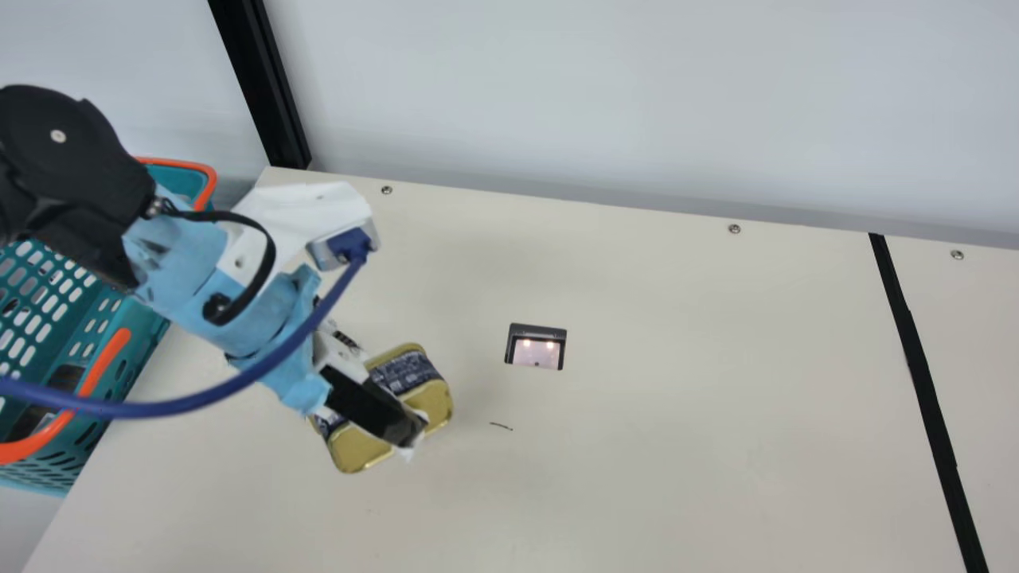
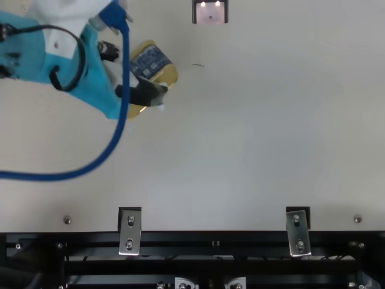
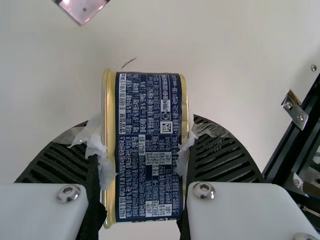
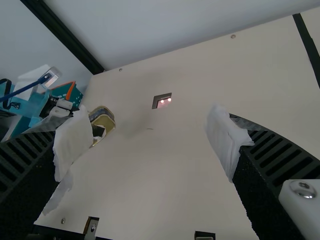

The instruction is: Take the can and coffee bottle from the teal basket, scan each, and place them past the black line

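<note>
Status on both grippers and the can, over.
Left gripper shut on can, between teal basket and scanner. Right gripper open, holding nothing. Scanner lit.

Main and top views facing down, scanner point(image 1: 536, 352) shared, left wrist closest, right farther

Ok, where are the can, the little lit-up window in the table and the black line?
Can point(image 3: 150, 165): left wrist view, on its printed label.
Lit-up window point(image 1: 537, 352): main view, on its pinkish pane.
Black line point(image 1: 915, 358): main view, partway along its length.
</note>
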Available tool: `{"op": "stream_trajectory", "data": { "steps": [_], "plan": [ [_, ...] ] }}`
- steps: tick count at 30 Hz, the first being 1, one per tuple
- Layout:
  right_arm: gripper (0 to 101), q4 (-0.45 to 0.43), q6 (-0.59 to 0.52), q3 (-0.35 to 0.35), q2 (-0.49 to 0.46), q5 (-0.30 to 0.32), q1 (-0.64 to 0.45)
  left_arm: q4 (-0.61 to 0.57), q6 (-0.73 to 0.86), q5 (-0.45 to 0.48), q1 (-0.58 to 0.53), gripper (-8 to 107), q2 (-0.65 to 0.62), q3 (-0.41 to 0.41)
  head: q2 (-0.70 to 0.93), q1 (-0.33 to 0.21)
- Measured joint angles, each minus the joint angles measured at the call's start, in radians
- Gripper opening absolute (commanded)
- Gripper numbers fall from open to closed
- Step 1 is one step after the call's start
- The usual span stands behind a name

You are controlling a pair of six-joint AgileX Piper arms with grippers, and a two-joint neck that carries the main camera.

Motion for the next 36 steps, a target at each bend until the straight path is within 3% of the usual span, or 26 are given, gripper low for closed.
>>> {"op": "stream_trajectory", "data": {
  "steps": [6,15,17,18,20,24,28,32,36],
  "plan": [
    [101,0.0,0.0,0.0,0.0,0.0,0.0,-0.038,0.072,-0.163,-0.118,10,-0.017,0.126,0.0,0.005],
    [101,0.0,0.0,0.0,0.0,0.0,0.0,-0.122,0.186,-0.488,-0.284,10,0.039,0.275,0.0,0.0],
    [101,0.0,0.0,0.0,0.0,0.0,0.0,-0.136,0.205,-0.542,-0.312,54,0.05,0.286,0.0,0.0],
    [101,0.0,0.0,0.0,0.0,0.0,0.0,-0.14,0.213,-0.565,-0.322,90,0.056,0.289,0.0,0.0],
    [101,0.0,0.0,0.0,0.0,0.0,0.0,-0.146,0.213,-0.598,-0.327,90,0.058,0.289,0.0,0.0],
    [101,0.0,0.0,0.0,0.0,0.0,0.0,-0.125,0.184,-0.588,-0.3,90,0.034,0.277,0.0,0.005],
    [101,0.0,0.0,0.0,0.0,0.0,0.0,-0.12,0.166,-0.493,-0.238,90,-0.015,0.245,0.0,0.0],
    [101,0.0,0.0,0.0,0.0,0.0,0.0,-0.16,0.187,-0.398,-0.136,90,-0.075,0.204,0.0,0.0],
    [101,0.003,-0.017,-0.004,0.021,-0.007,0.01,-0.225,0.236,-0.371,-0.036,90,-0.105,0.188,0.0,0.0]
  ]
}}
